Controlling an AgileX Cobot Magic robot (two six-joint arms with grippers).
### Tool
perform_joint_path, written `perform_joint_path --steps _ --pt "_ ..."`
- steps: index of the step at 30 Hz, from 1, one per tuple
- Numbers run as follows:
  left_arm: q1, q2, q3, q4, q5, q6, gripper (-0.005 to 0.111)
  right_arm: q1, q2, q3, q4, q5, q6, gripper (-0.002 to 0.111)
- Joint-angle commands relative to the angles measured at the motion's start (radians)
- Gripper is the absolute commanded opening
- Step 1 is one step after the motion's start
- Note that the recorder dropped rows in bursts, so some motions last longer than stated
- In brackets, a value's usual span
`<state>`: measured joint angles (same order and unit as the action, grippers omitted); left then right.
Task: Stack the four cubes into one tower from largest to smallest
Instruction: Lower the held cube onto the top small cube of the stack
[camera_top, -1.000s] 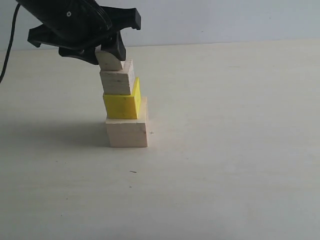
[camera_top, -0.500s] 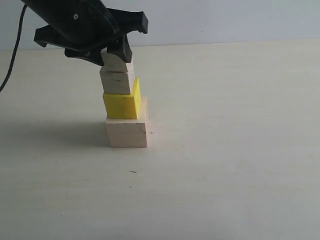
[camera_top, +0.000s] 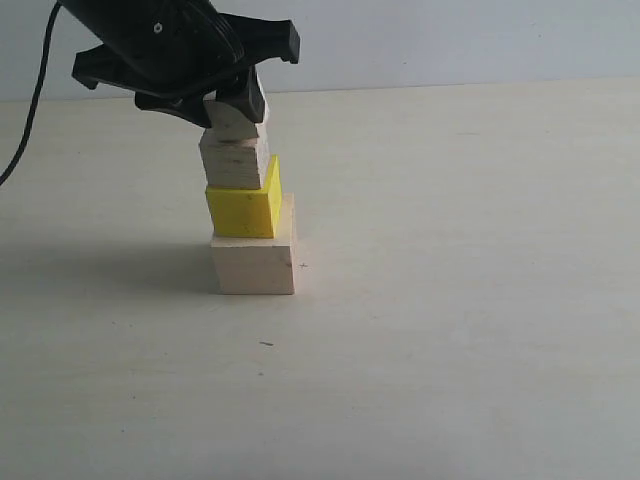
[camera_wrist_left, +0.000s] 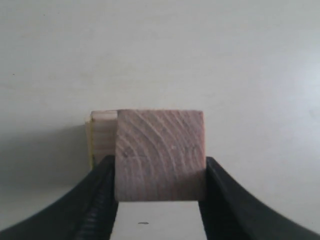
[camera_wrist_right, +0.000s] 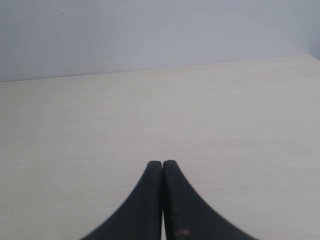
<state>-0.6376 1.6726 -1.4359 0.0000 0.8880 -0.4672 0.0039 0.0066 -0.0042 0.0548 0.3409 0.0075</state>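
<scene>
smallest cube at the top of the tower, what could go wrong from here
1. The smallest cube looks tilted in the left end effector, so on release it may rock or slide off the medium wood cube.
2. The yellow cube sits off-centre on the large cube, shifted left in the exterior view; a sideways nudge while opening could knock them over.

We see the left gripper (camera_top: 232, 108) as a glossy black moulded body with broad flat wings on either side and one small pale dot on its casing. A thin black cable (camera_top: 33, 100) trails from it. Its fingers (camera_wrist_left: 97, 210) are black, curved and tapering, with ribbed inner edges. The right gripper (camera_wrist_right: 163, 165) shows us two smooth black curved fingers with rounded tips, one bearing a tiny orange speck.
</scene>
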Motion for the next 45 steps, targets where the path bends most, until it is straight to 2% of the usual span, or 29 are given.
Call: perform_joint_path --steps 1,13,45 --pt "-0.001 0.001 -0.049 -0.006 0.029 -0.01 0.017 -0.007 -0.007 0.004 -0.004 -0.006 -0.008 0.0" --pt "-0.001 0.012 -0.101 0.049 0.133 -0.008 0.016 -0.007 -0.007 0.004 -0.004 -0.006 -0.008 0.0" --pt "-0.001 0.05 -0.101 0.051 0.13 -0.004 0.016 -0.007 -0.007 0.004 -0.002 -0.006 -0.008 0.0"
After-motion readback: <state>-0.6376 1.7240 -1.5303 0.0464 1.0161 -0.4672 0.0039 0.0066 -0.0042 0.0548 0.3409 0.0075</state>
